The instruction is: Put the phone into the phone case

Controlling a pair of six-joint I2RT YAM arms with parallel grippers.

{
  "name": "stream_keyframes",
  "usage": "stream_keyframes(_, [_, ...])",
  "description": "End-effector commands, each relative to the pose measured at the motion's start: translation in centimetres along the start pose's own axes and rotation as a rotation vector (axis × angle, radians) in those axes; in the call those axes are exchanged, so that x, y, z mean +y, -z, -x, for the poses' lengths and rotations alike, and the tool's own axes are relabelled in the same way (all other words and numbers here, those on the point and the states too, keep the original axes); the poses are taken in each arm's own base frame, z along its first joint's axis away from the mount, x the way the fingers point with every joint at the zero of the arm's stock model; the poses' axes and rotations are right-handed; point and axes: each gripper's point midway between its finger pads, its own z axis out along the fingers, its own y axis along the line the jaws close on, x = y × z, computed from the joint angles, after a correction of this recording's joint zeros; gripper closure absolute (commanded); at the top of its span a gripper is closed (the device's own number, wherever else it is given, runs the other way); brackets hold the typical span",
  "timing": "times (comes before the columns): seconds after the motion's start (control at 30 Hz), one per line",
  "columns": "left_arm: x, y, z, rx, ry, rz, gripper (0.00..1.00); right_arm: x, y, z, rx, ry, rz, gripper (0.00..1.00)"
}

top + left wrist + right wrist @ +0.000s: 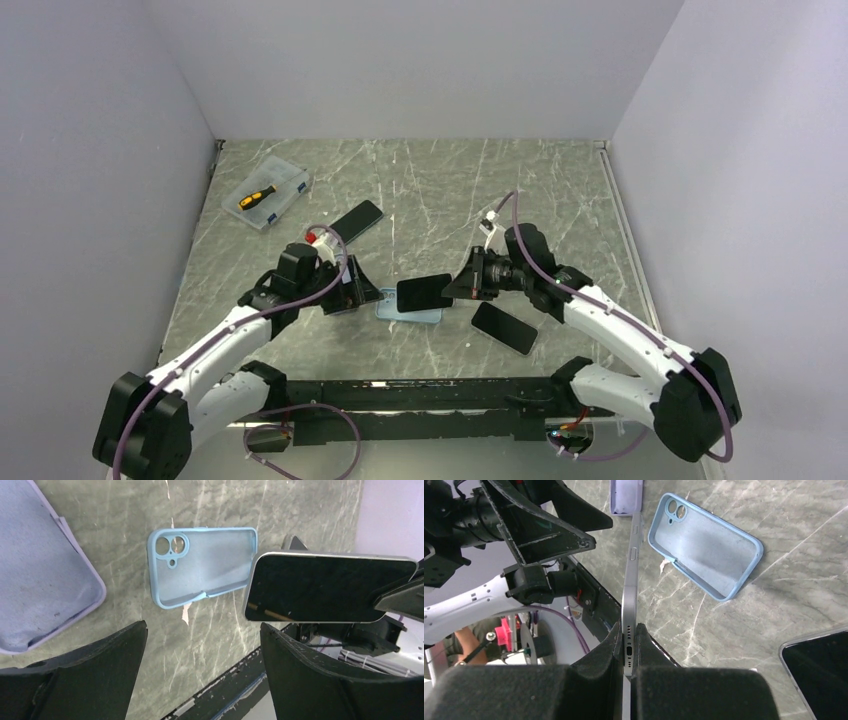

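So, my right tool point(626, 647) is pinched tight on the phone point(630, 580), one pad on the screen and one on the back at the charging-port end, leaving the rest of the body jutting out free ahead of the fingers. I take it by that end, I judge, so the far end can enter the case first with nothing of mine in the way. The phone hangs clear of the worktop point(450, 180), tilted, above and just beside the blue phone case point(200, 565); it touches nothing but my pads. The case lies flat with its hollow side up and its camera cut-outs toward my left arm, open to receive the phone.

My left tool point(202, 627) hovers over the worktop near the case, fingers spread wide and nothing between them. I read that as standing by to pin the case down, since so light a shell will likely slide when the phone is pressed in. A purple case point(45, 575) lies close by, and a spare dark phone point(503, 328) lies beside my right arm; neither is what I am after.
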Motion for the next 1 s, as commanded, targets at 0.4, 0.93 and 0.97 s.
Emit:
stream_keyframes(0.4, [0.9,-3.8,2.5,-0.029,-0.009,0.029,0.18,0.7,-4.2,2.4,-0.018,-0.115,0.122,1.00])
stream_keyframes(0.93, [1.0,-6.2,2.0,0.035,0.003,-0.013,0.23,-2.1,-7.2,1.1,0.026,-0.208,0.105,1.00])
stream_keyframes(0.97, [1.0,-6.2,1.9,0.040,0.006,-0.015,0.23,-2.3,-7.3,1.0,0.031,-0.213,0.105,1.00])
